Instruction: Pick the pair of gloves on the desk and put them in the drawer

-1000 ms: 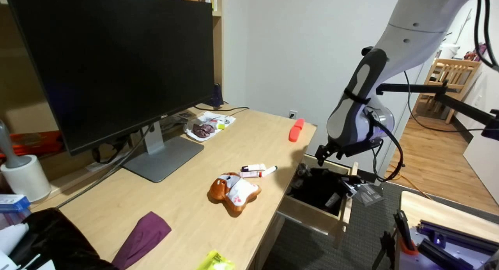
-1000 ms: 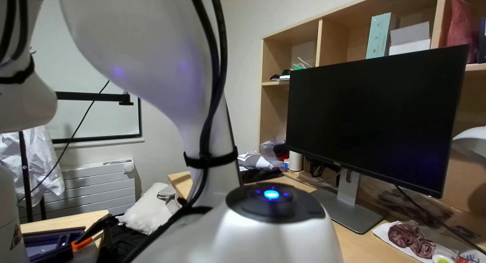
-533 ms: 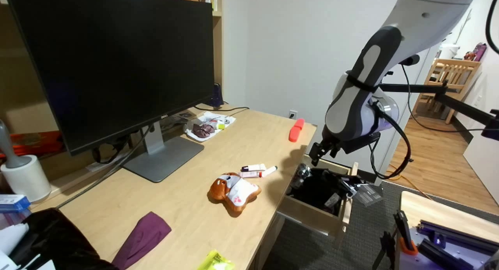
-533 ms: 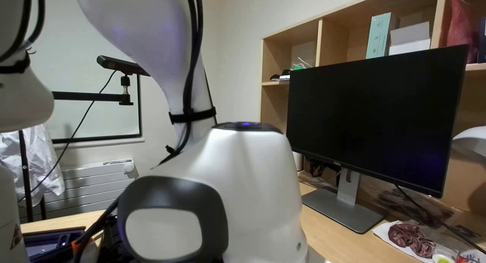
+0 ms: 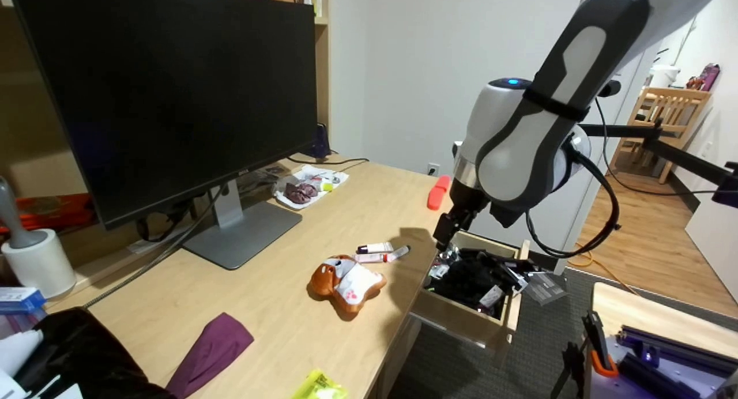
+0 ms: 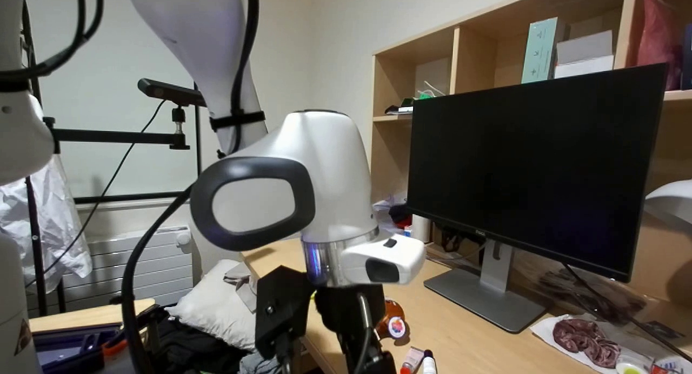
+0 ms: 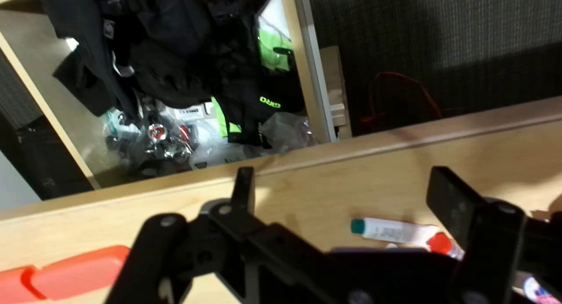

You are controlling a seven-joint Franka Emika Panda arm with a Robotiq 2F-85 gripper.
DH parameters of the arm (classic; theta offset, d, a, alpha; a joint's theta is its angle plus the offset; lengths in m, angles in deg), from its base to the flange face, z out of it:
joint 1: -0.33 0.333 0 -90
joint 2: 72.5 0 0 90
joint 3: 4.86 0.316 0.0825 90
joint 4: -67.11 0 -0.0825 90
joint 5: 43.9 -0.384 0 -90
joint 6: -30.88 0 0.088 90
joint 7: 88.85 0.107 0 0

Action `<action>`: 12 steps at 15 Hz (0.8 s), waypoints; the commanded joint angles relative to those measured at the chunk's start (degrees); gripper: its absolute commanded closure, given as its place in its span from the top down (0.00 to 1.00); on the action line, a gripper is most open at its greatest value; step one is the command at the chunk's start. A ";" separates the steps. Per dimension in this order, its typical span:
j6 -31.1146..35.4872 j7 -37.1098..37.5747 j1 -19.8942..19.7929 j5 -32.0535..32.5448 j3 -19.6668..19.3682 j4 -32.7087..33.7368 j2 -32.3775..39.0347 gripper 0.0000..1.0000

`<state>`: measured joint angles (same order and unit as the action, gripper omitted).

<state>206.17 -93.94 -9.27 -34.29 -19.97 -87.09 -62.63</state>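
Black glove-like fabric [image 7: 175,53], partly with green GIRO lettering, lies bunched in the open drawer in the wrist view. It also shows as a dark heap [image 5: 470,278] in an exterior view. I cannot tell its pieces apart. The drawer's wooden rim [image 7: 310,80] borders the desk edge, and its side wall [image 5: 461,328] faces an exterior view. My gripper [image 7: 344,185] is open, with nothing between its fingers. It hangs above the desk edge beside the drawer [image 5: 443,237]. In an exterior view its fingers are cut off by the bottom edge. No gloves are recognisable on the desk [image 5: 282,307].
Tubes [image 5: 375,256] and a plush toy [image 5: 349,283] lie near the desk edge. A red case [image 5: 438,192] lies at the far corner. A purple cloth [image 5: 210,353] and a monitor [image 5: 190,99] are on the desk. A tube [image 7: 395,230] shows below my fingers.
The gripper has moved from above the drawer towards the desk edge. The wrist has come into an exterior view. The drawer and the desk items stay in place.
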 commanded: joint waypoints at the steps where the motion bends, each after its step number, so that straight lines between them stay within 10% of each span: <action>1: -5.45 4.49 6.00 4.24 -2.41 -1.81 -6.20 1.00; 12: -12.05 5.29 4.49 -1.13 3.97 -0.57 -8.55 1.00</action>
<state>197.11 -88.26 -4.08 -33.52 -18.47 -87.66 -69.68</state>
